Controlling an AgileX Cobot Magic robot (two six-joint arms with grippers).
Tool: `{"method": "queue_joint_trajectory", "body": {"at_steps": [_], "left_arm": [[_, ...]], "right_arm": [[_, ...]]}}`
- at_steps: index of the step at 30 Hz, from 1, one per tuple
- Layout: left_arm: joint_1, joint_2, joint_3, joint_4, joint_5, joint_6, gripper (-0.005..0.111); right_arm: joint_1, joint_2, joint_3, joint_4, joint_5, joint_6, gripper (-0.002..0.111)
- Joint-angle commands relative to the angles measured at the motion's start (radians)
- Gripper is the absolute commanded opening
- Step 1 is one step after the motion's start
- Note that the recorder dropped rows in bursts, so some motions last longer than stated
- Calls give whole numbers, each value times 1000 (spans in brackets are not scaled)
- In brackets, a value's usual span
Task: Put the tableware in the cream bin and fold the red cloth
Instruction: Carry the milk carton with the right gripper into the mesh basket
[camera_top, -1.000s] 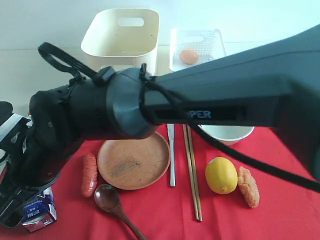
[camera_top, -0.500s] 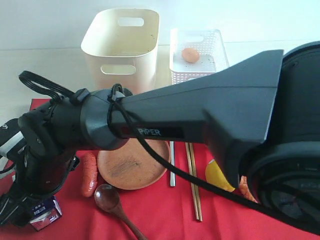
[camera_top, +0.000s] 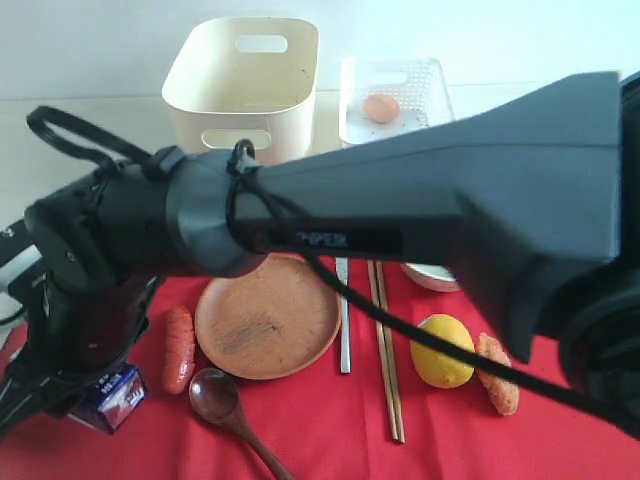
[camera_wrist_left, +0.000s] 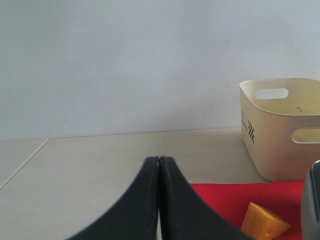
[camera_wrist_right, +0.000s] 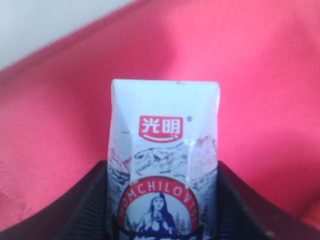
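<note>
EXTERIOR VIEW
Tool, right: the right gripper (camera_top: 100, 392) reached across and sat at the milk carton (camera_top: 118, 400), well in front of the cream bin (camera_top: 215, 105) and to its left.
Task things: red cloth (camera_top: 320, 430) lay flat in front of the cream bin; on it lay the wooden plate (camera_top: 265, 318), spoon (camera_top: 215, 395), knife (camera_top: 343, 320) and chopsticks (camera_top: 388, 370). The white bowl (camera_top: 435, 275) was mostly hidden by the arm.
Cream bin, contents: no tableware showed in the part of the interior seen.
White basket (camera_top: 420, 95): just beside the cream bin, on its right – one egg (camera_top: 380, 107) inside.
Other food: sausage (camera_top: 179, 348) and lemon (camera_top: 443, 350) on the cloth.

LEFT WRIST VIEW
Tool, left: left gripper (camera_wrist_left: 159, 165) had its fingers pressed together, holding nothing, off the cloth and to the left of the cream bin.
Also seen: a cheese wedge (camera_wrist_left: 265, 222) on the cloth near the bin; a grey metal edge beside it – the cup, possibly, but not certain.

RIGHT WRIST VIEW
Tool, right: jaws pinched the carton on both flanks, label facing the camera.
Step in hand, judged: clearing the carton off the cloth.
Recommendation: keep the pinch square and low on the flanks, lift straight before travelling, hold the carton upright, and pass clear of the sausage and spoon.
</note>
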Motion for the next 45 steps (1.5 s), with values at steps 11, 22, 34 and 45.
{"method": "queue_joint_trajectory", "body": {"at_steps": [11,22,34,45], "left_arm": [[1,-6,0,2,2,-3,0],[1,-6,0,2,2,-3,0],[1,-6,0,2,2,-3,0],[1,-6,0,2,2,-3,0]], "right_arm": [[-329,-388,11,-191,154,118,0],[-662,-451,201,-191,-143,115,0],[-805,-98,146,-191,-528,213,0],[-805,-21,87,-191,-543,221,54]]}}
